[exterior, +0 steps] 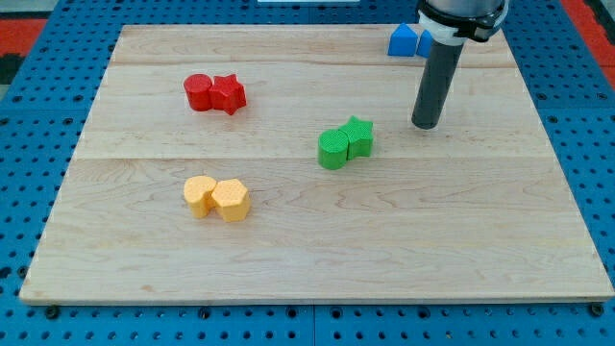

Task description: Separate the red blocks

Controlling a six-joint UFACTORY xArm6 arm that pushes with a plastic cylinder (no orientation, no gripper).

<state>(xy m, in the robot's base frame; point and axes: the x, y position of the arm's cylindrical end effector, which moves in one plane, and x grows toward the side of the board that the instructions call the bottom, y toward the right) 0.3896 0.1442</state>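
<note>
my tip bare, touching nothing | red round block and red star block touching — far off toward view's left, slightly up | pair's axis left-right (green pair nearer, between) — seam likely the entry

2 red blocks, a cylinder touching a star, upper left.
</note>
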